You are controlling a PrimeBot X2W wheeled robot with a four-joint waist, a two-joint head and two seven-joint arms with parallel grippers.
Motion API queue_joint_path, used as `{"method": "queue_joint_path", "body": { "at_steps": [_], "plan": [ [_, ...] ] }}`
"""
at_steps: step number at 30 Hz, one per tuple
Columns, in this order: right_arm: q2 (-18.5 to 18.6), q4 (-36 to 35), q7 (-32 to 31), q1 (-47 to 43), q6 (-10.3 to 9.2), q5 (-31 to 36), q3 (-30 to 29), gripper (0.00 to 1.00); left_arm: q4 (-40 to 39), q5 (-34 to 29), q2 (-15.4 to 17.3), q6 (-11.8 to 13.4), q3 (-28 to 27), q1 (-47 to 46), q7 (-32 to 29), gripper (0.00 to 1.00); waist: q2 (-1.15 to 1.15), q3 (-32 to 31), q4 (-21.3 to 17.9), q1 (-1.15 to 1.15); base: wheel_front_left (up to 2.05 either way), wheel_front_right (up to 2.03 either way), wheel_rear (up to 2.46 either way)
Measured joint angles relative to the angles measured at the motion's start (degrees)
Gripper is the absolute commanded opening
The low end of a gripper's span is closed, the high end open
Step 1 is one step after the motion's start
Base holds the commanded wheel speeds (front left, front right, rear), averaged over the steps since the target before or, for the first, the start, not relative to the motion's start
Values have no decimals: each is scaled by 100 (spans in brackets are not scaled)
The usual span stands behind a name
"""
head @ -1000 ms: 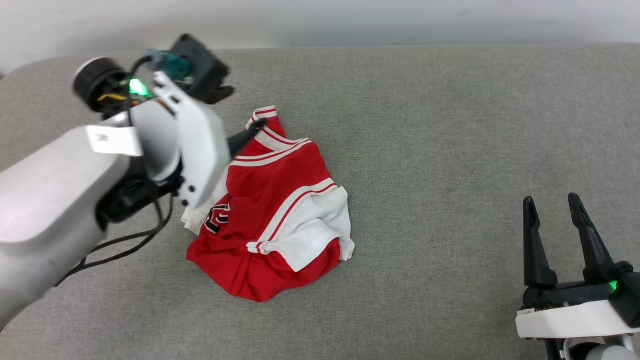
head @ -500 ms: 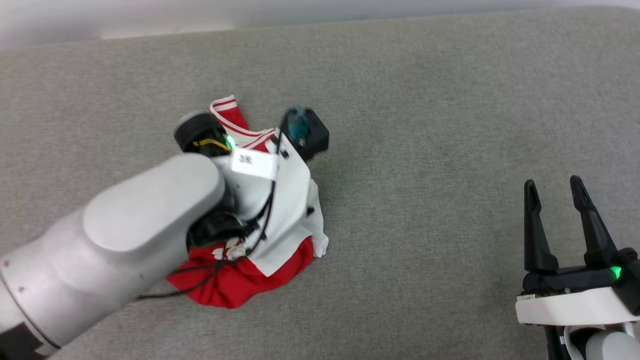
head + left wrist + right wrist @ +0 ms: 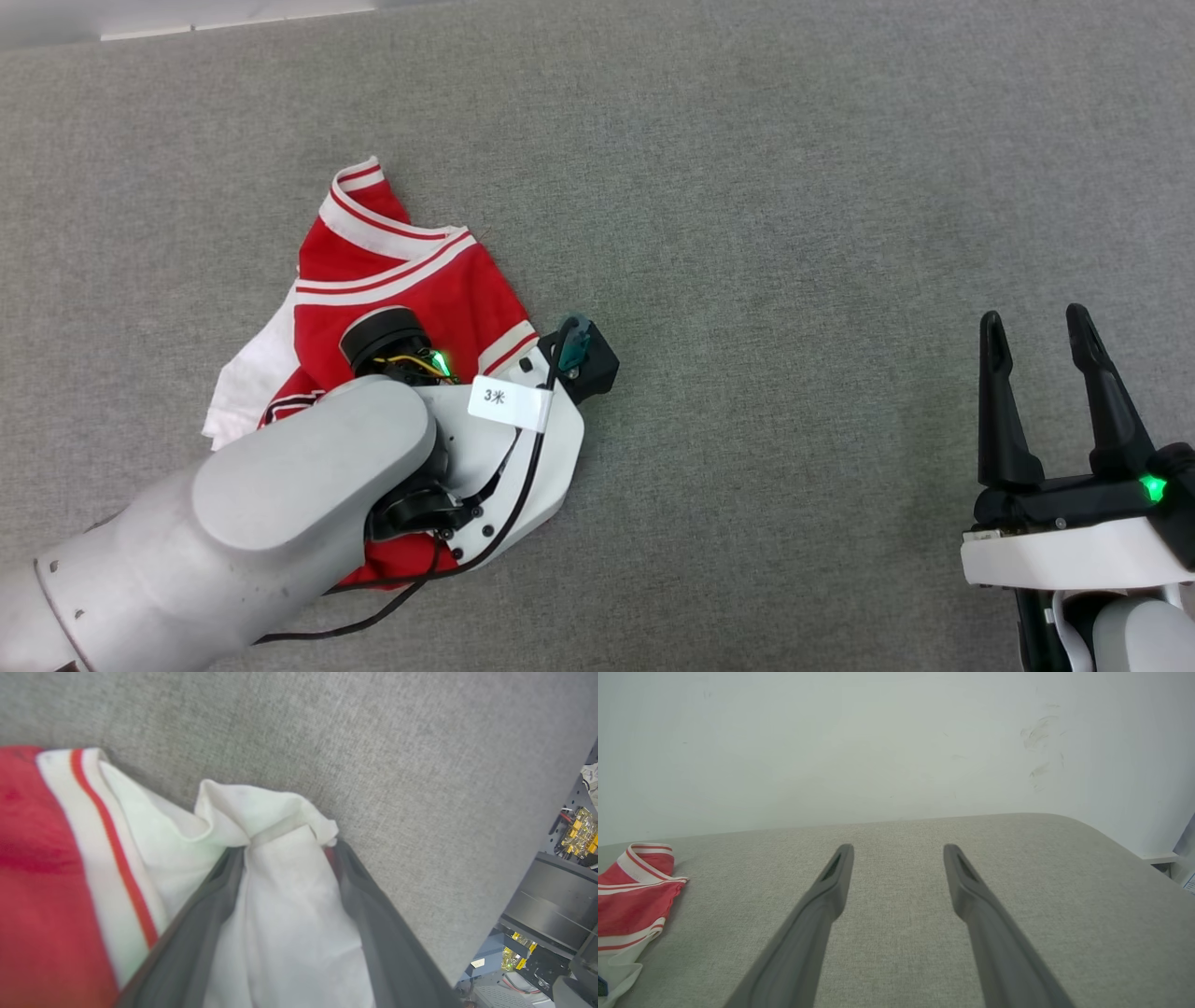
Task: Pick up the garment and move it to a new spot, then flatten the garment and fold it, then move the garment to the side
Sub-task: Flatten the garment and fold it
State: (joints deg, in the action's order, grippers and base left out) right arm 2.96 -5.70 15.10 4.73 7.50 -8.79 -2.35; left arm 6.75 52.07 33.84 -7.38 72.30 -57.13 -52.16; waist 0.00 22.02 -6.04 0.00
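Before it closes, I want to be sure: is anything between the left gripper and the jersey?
Nothing visible does. The left gripper is down on the garment, its open fingers straddling a white fold of it on the grey surface.

The right pincer (image 3: pixel 898 848) held its two dark fingers spread wide above the grey fabric worktop (image 3: pixel 1064 882), with a crumpled red-and-white jersey (image 3: pixel 630 900) at far left, below a pale wall (image 3: pixel 878 742).

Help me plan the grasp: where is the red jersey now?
In the head view the red jersey lies crumpled left of centre on the grey surface, under the left arm; its white sleeve sits between the left gripper's open fingers.
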Motion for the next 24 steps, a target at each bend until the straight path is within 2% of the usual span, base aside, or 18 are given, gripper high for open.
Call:
{"method": "queue_joint_path", "body": {
  "at_steps": [1,2,9,14,18,24],
  "plan": [
    [0,1,0,2,0,0,-1,100,18,-21,0,-1,3,1,71,19,0,2,-1,0,0,0,0],
    [0,3,0,5,0,0,-7,100,49,-22,-1,-2,14,2,181,0,0,-2,1,0,0,0,0],
    [0,21,0,-19,0,23,-60,100,25,515,-82,0,123,-461,1348,0,0,-178,52,0,0,0,0],
    [0,-7,0,-29,0,21,-62,100,-142,660,-238,0,119,-1024,2087,0,0,-234,-1,0,0,0,0],
    [1,-38,0,9,0,14,-88,100,68,609,-615,0,109,-1417,2588,0,0,-153,-96,0,0,0,0],
    [0,-52,0,122,0,-48,-65,100,881,307,-1451,0,111,-1351,2940,0,0,55,-325,1,0,0,0]
  ]
}}
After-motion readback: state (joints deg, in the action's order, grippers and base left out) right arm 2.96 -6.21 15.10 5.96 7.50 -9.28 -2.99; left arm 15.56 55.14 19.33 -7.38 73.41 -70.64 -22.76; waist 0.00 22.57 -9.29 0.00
